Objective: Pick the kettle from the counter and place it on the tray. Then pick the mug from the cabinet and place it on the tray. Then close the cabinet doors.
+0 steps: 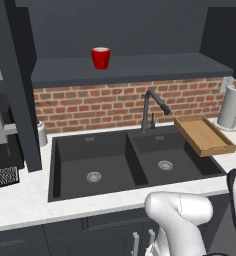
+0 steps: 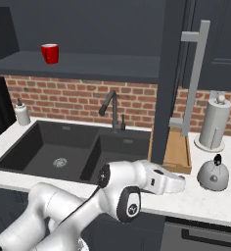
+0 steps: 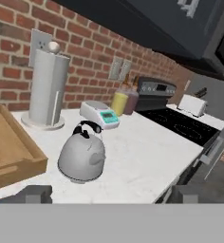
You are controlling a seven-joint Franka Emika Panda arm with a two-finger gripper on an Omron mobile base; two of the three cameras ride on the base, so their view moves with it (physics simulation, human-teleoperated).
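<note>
While one kettle (image 3: 81, 159) sits upright on the counter (image 3: 133, 156), just right of the one tray (image 3: 9, 152) and near the one paper-towel roll (image 3: 46, 90), one mug (image 1: 100, 58) stands on the cabinet (image 1: 130, 67) shelf. Rounded and silver-grey, the kettle points its dark handle up. The gripper (image 3: 111, 193) stands wide open, empty.

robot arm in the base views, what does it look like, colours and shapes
The glossy white arm is built of thick rounded tube segments joined by bulging elbows. Dark grey round caps sit on the joints, each with a small white mark, and thin dark seams run around the shells. In the left base view its rounded white shoulder casing shows with a dark band at the right edge. The hand's two small finger tips are dark grey and blocky.
</note>
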